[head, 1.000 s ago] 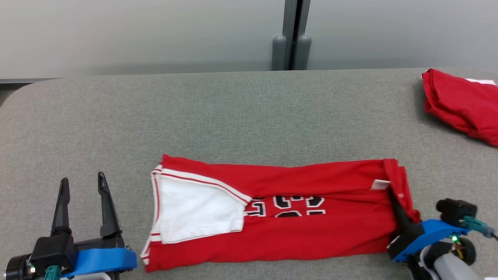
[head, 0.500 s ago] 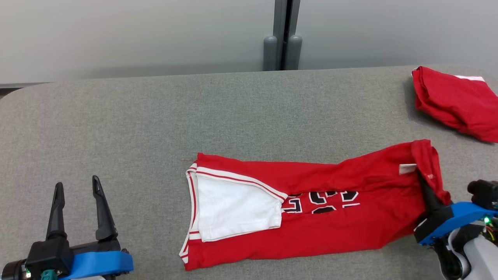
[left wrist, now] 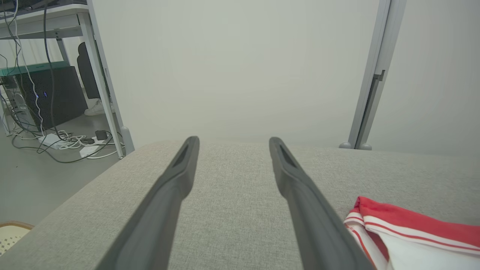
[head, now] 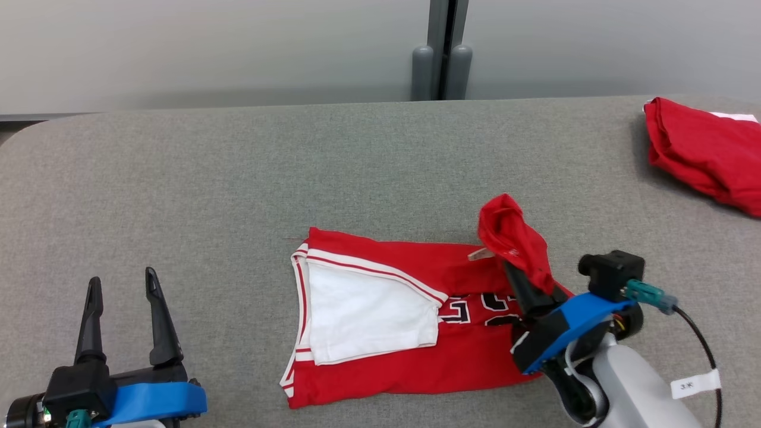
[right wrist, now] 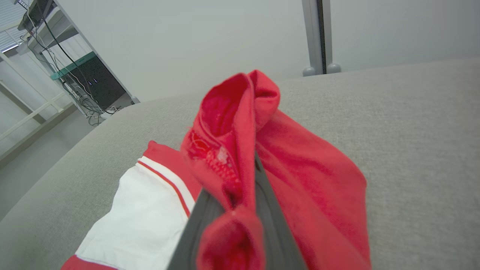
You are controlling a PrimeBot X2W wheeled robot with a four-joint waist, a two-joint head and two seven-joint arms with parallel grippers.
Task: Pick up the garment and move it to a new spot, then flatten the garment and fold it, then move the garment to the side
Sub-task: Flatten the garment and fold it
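Red garment (head: 416, 368) lay on the bench (head: 238, 178), its right end raised in the clamped right tool (head: 512, 268). The left tool (head: 122, 285) stood open, empty, left of the garment. Head view: red cloth (head: 701, 151) far right of it. Left wrist view: floor cables (left wrist: 63, 141).

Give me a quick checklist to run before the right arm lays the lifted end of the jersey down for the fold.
1. The right gripper is shut on the lifted end of the jersey: ok.
2. The left gripper is open and apart from the jersey: ok.
3. The white-panelled end is flat on the table: ok.
4. The second red garment is out of the way: ok.
5. All layers are caught in the pinch: cannot tell.
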